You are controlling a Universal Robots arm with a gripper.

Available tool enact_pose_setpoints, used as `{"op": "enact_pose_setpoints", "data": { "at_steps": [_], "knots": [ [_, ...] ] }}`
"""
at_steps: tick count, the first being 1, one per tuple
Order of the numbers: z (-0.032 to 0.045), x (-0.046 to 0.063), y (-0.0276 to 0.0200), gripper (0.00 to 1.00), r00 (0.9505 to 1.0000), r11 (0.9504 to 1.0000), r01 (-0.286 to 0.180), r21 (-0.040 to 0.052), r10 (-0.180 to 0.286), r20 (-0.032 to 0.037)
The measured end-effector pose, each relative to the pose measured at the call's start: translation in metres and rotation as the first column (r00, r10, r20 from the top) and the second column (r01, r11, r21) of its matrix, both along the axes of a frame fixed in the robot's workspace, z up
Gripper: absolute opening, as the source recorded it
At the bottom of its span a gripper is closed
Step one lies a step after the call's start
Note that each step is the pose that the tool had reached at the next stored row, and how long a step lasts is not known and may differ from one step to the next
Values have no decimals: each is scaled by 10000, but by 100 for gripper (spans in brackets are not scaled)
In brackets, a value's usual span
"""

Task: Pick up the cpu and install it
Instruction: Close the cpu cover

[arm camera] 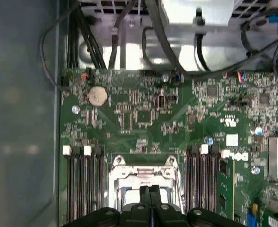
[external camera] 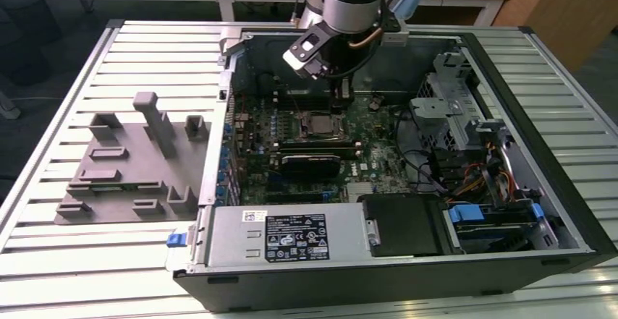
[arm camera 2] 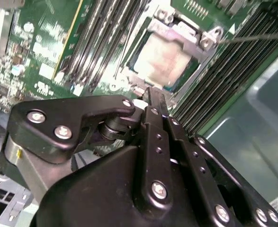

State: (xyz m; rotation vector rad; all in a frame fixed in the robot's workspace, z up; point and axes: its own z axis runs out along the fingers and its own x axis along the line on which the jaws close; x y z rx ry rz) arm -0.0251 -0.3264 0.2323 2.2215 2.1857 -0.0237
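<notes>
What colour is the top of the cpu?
Pale silver; the cpu shows best in the second wrist view.

Pale silver metal tabletop of long parallel slats (external camera: 58,261), ribs running across the exterior view from left to right. Directly on it, toward the exterior view's left, a flat grey plastic fixture plate with upright blocks and one taller post (external camera: 126,167), lying flat, edges slightly skewed to the slats. Just beside that, toward the exterior view's right, a large black computer case (external camera: 386,286) laid on its side, open face up, spread over the middle and right of the slats. Plate and case very close, whether touching or not impossible to tell. Bare slats around both.
</notes>
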Motion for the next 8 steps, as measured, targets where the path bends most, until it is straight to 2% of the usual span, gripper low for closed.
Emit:
{"op": "enact_pose_setpoints", "data": {
  "at_steps": [4, 8],
  "knots": [
    [-30, -95, -7, 11, 10000, 10000, 1, -2, -1, -1],
    [-67, -139, -22, 11, 10000, 10000, -1, 0, 1, 0]
  ]
}}
